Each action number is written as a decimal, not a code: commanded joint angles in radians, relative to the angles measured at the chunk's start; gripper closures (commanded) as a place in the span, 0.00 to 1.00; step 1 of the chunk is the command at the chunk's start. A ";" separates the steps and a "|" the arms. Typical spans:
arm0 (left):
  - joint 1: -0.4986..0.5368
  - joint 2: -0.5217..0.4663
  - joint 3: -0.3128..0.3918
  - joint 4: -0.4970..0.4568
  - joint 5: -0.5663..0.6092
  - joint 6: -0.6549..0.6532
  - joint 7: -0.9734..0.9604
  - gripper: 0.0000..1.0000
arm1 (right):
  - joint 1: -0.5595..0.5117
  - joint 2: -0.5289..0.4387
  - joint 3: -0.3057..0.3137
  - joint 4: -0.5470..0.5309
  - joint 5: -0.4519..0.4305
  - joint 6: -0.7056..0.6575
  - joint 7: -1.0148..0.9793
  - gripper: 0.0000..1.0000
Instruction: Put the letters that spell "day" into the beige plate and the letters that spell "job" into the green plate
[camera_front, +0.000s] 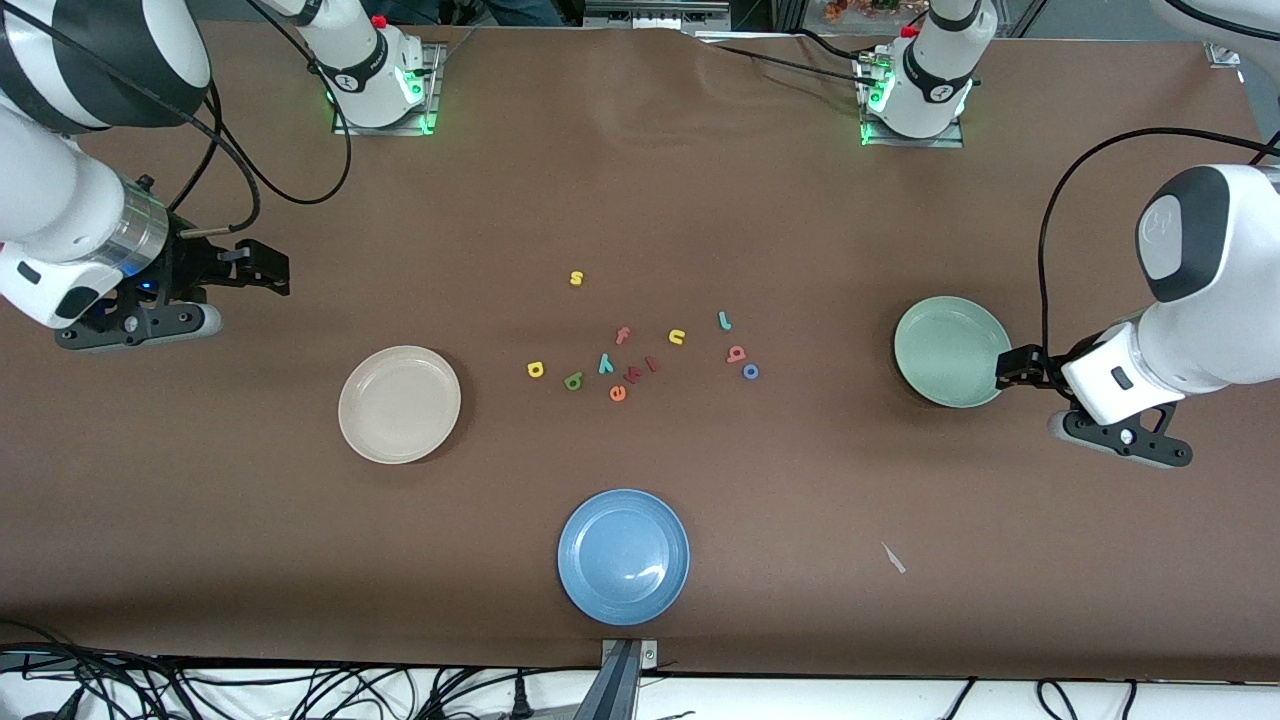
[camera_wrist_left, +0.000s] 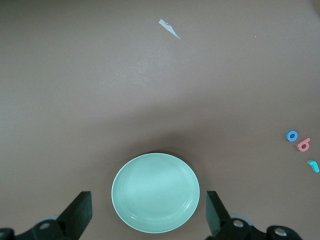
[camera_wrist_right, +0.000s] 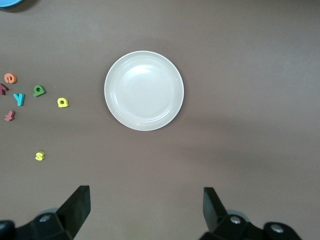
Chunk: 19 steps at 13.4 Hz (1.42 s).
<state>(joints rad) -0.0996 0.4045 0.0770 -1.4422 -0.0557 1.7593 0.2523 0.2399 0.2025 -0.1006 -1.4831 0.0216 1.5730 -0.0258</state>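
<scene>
front view, plates: beige plate (camera_front: 399, 404) toward the right arm's end, green plate (camera_front: 951, 351) toward the left arm's end, blue plate (camera_front: 623, 556) nearest the camera, all three bare.
front view, "day": yellow d (camera_front: 535, 369), green a (camera_front: 573, 380), teal y (camera_front: 605, 363) in a loose row on the table mat (camera_front: 640, 180), between beige and green plates, closer to the beige one.
front view, "job": teal j (camera_front: 725, 320), pink b (camera_front: 736, 353), blue o (camera_front: 750, 371) clustered nearer the green plate, apart from each other.
front view, extras: yellow s (camera_front: 576, 278) farthest from camera; pink f (camera_front: 622, 335), yellow u (camera_front: 677, 337), orange e (camera_front: 618, 393) mixed in mid-table.
front view, grippers: right gripper (camera_front: 268, 268) up by the right arm's table end; left gripper (camera_front: 1008, 368) at the green plate's edge.
left wrist view: left claw fingers (camera_wrist_left: 79, 214) spread wide, holding nothing, green plate between them below; o, b, j off to one side.
right wrist view: right claw fingers (camera_wrist_right: 76, 206) wide apart, nothing held; beige plate ahead, d, a, y beside it.
</scene>
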 joint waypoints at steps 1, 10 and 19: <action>-0.006 -0.006 0.003 -0.004 -0.023 -0.006 -0.005 0.00 | -0.001 -0.005 0.001 -0.008 0.003 0.010 -0.017 0.00; -0.022 0.005 0.003 -0.007 -0.023 -0.007 -0.027 0.00 | -0.005 -0.006 0.001 -0.025 0.005 0.021 -0.019 0.00; -0.028 0.010 0.003 -0.007 -0.023 -0.011 -0.034 0.00 | -0.005 -0.012 -0.002 -0.048 0.005 0.038 -0.019 0.00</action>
<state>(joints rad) -0.1213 0.4184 0.0751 -1.4475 -0.0557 1.7591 0.2308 0.2384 0.2057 -0.1017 -1.5132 0.0216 1.5995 -0.0261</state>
